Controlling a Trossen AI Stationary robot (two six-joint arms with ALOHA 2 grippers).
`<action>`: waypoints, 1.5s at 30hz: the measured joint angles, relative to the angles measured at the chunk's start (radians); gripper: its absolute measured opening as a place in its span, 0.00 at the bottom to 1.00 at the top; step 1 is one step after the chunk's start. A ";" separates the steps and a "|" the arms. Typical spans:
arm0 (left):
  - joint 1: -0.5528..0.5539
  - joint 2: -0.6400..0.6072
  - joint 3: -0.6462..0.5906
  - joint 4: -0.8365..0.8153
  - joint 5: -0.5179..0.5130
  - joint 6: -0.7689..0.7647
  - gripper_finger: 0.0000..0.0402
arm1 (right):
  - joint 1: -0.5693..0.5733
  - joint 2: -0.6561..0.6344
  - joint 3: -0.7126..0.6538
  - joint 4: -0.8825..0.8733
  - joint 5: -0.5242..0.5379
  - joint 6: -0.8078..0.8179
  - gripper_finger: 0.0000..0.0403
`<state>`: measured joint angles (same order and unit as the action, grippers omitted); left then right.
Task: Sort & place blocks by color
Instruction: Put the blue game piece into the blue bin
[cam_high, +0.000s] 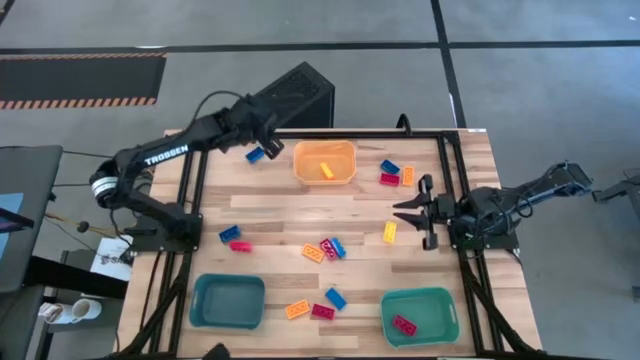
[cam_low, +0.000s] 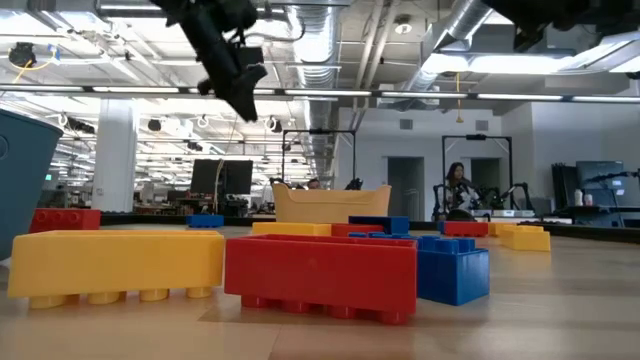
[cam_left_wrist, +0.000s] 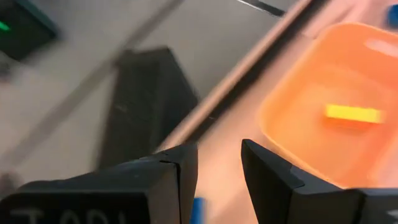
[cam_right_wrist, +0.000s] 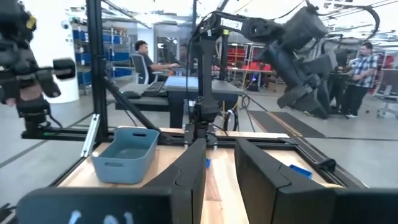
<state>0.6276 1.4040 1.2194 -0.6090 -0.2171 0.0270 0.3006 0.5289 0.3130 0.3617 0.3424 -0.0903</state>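
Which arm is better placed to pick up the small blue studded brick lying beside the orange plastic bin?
Left, probably. The left gripper hangs open well above the small blue studded brick, next to the orange plastic bin. The right gripper waits across the table, near a yellow brick.

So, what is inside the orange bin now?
The orange bin holds one yellow block, lying near its middle. The left gripper hovers beside the bin and covers none of it, so nothing else is inside.
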 joint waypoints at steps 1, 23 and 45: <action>0.028 0.010 0.000 -0.009 0.056 -0.008 0.28 | -0.008 0.000 0.000 0.001 0.000 0.000 0.27; 0.237 0.247 0.000 -0.149 0.216 0.077 0.37 | -0.062 0.001 0.000 -0.005 0.000 0.004 0.27; 0.296 0.295 0.000 -0.172 0.167 0.057 0.71 | -0.062 0.001 0.000 -0.005 0.000 0.004 0.27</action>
<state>0.9239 1.6994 1.2191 -0.7808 -0.0500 0.0840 0.2382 0.5297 0.3130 0.3565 0.3420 -0.0860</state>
